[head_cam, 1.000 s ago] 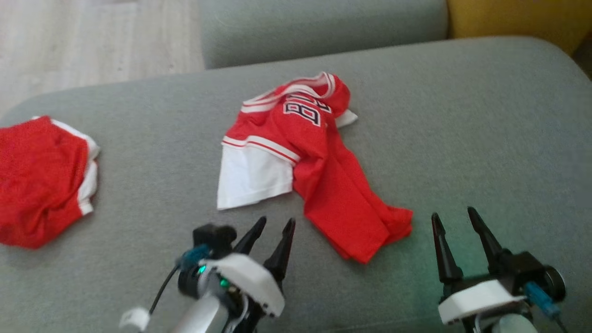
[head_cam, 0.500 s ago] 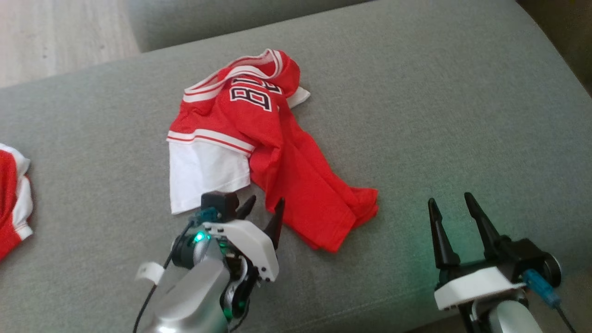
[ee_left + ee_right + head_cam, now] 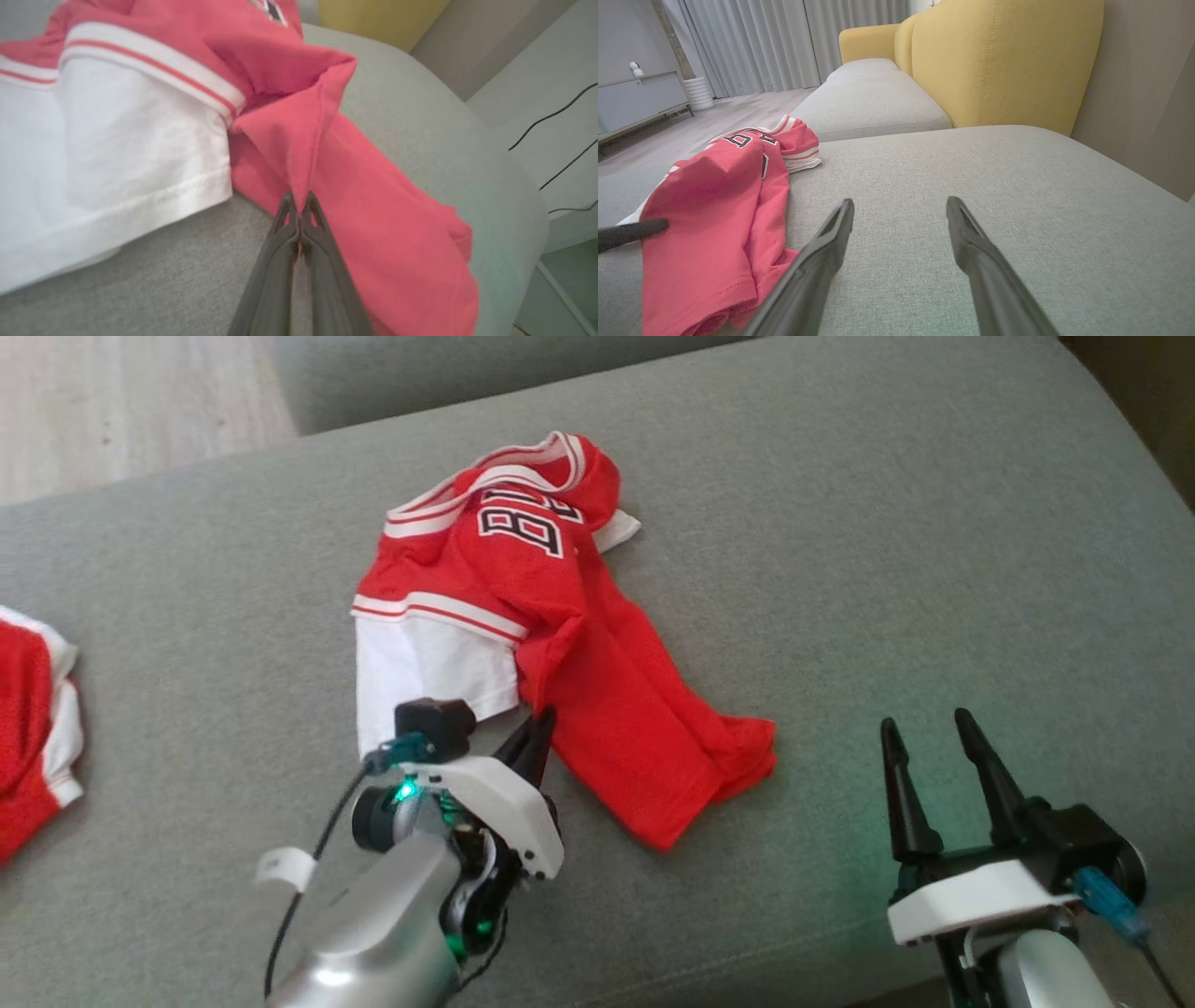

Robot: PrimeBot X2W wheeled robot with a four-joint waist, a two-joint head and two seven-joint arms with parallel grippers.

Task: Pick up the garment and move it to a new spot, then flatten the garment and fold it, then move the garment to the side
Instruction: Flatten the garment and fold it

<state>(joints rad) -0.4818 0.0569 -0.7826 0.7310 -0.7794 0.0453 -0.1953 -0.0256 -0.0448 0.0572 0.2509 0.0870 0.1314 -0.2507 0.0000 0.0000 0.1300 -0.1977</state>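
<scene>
The garment (image 3: 560, 644) is a crumpled red jersey with white sleeves and a dark number, lying on the grey cushion (image 3: 887, 551). My left gripper (image 3: 540, 728) is shut on a raised fold of its red cloth, just right of the white sleeve; the left wrist view shows the pinched ridge of the garment (image 3: 299, 140) rising from my left gripper (image 3: 297, 201). My right gripper (image 3: 924, 733) stands open over bare cushion, to the right of the garment's lower hem. In the right wrist view the garment (image 3: 719, 210) lies left of my right gripper (image 3: 900, 207).
A second red and white cloth (image 3: 33, 728) lies at the cushion's left edge. A yellow sofa back (image 3: 999, 60) and another grey seat (image 3: 873, 98) stand beyond. Pale wooden floor (image 3: 112, 401) shows at the far left. Bare cushion spreads to the right.
My left gripper went forward to the garment and shut on a fold of its red cloth. The head camera shifted, so the whole scene slid left. The right gripper stayed open.
</scene>
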